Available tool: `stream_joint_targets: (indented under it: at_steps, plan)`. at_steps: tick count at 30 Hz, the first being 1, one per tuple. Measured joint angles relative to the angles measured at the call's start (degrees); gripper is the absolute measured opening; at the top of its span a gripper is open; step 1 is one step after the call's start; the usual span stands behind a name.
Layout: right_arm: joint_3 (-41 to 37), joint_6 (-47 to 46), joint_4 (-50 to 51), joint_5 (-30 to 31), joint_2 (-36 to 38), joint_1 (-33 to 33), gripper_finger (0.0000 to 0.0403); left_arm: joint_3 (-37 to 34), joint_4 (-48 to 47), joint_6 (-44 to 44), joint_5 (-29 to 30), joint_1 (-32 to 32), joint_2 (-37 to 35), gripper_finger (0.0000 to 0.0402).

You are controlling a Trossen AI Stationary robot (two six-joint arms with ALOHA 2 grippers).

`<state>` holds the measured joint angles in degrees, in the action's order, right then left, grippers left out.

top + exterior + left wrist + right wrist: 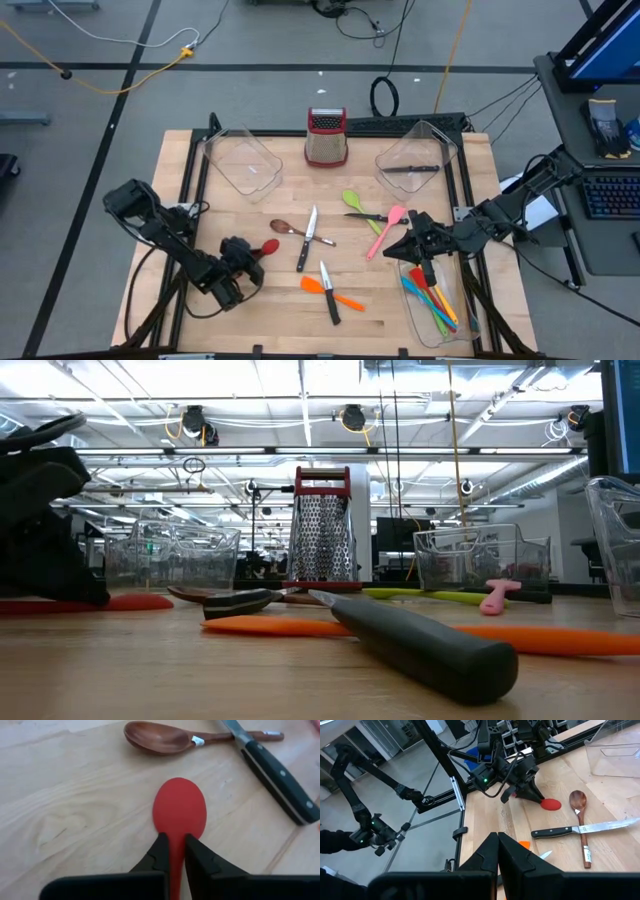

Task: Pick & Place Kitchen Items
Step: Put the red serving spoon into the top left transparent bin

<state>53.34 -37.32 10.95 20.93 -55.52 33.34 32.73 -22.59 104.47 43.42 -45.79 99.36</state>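
Though pinched at the neck by the left end effector [172, 840], lies flat on the counter [75, 795]: red spoon [179, 812], near the front-left of the board. Runs lengthwise from the fingers out toward the counter's middle, with the round bowl leading and aimed at the brown wooden spoon [160, 737]. Stays apart from that spoon, bare wood between the two.

Reaches in low from the counter's left edge, forearm slanting toward the centre, fingers close together on the red handle just behind the bowl. On the other side, comes in from the right edge and hangs above the near-right clear bin [440, 342]: right end effector [427, 272], fingers pressed together, holding nothing.

Inside that near bin, lying lengthwise in a loose bundle: thin utensils [432, 300] in blue, red, orange, yellow and green. In the far-right bin [440, 140], lying across the floor of it: one black-handled knife [412, 169]. Far left, standing beside the steel grater [326, 138]: a third clear bin [240, 165].

Loose on the wood between the arms: a steel knife [306, 240] crossing the brown spoon's handle, an orange spatula [312, 285] with a black-handled knife [330, 302] laid over it, and toward the right a green spoon [355, 203] and a pink spatula [388, 228], the latter slanting toward the right arm.
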Motion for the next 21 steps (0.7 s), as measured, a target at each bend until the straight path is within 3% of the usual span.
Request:
stream_joint_targets:
  at_steps: [5,12,16,21]
  plan:
    - [0.0,-0.2,0.0,0.0,0.0,0.0,0.0,-0.4,-0.7,4.6,0.7,-1.3,-2.0,0.0]
    - [0.0,0.0,0.0,0.1,0.0,0.0,0.0,-0.4,0.0,-0.4,0.2,-1.3,-2.4,0.0001]
    - [0.0,0.0,0.0,0.1,0.0,0.0,0.0,-0.2,1.4,-4.6,0.2,-1.3,-2.4,0.003]
    - [0.0,0.1,0.0,0.2,0.0,0.0,0.0,1.7,-0.1,-12.1,-4.1,-1.2,-2.3,0.0096]
